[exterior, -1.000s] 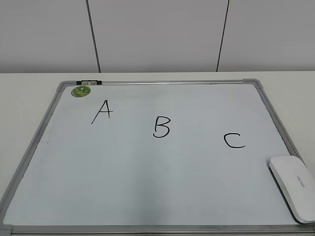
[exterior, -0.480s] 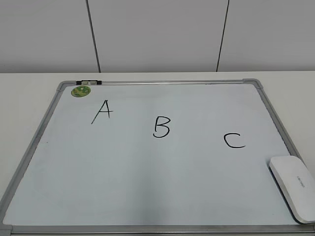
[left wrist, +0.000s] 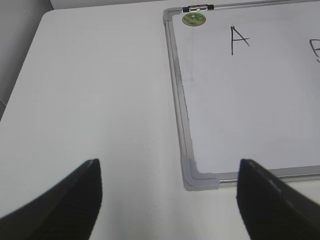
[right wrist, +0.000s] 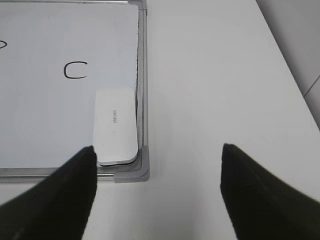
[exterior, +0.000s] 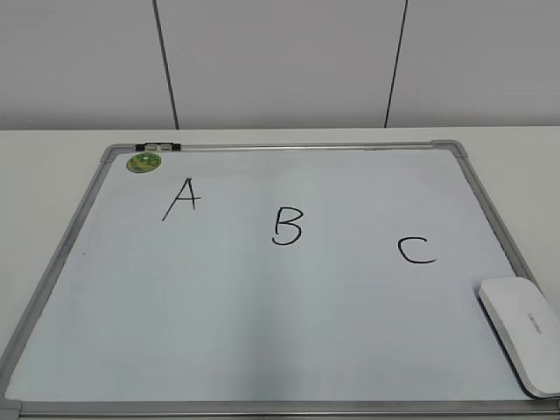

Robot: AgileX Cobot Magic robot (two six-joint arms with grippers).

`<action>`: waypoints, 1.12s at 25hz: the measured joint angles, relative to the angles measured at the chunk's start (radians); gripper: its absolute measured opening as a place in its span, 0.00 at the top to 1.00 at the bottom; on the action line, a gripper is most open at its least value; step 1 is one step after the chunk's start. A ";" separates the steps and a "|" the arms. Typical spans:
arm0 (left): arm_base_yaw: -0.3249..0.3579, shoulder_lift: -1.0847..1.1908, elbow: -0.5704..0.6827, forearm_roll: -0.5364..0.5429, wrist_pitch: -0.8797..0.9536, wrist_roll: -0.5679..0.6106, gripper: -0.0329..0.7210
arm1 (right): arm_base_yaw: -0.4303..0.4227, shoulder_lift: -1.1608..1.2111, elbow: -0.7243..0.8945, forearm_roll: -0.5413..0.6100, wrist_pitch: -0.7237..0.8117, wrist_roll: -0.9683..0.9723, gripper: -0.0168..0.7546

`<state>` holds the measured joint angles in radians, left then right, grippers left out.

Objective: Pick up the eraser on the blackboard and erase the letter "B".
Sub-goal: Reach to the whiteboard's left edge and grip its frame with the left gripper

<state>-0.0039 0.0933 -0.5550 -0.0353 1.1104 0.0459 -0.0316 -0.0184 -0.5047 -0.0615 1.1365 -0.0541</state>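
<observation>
At the whiteboard's (exterior: 289, 332) near right corner you will find the eraser (exterior: 522, 331), a white rounded block with small grey print too fine to read. Black handwritten "A" (exterior: 182, 199), the letter "B" (exterior: 287, 226) and "C" (exterior: 416, 250) stand intact. Your right end effector (right wrist: 157, 192) hangs spread wide, the eraser just beyond its left finger; your left end effector (left wrist: 170, 200) gapes equally over the tabletop (left wrist: 100, 100).
</observation>
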 joint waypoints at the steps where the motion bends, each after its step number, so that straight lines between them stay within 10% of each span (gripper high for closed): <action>1: 0.000 0.035 -0.011 0.000 -0.004 0.000 0.14 | 0.000 0.000 0.000 0.000 0.000 0.000 0.21; 28: 0.000 1.317 -0.471 -0.051 -0.268 0.043 0.17 | 0.000 0.000 0.000 0.000 0.000 0.000 0.21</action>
<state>-0.0039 1.4107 -1.0258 -0.0863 0.8420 0.0887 -0.0316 -0.0184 -0.5047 -0.0615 1.1365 -0.0541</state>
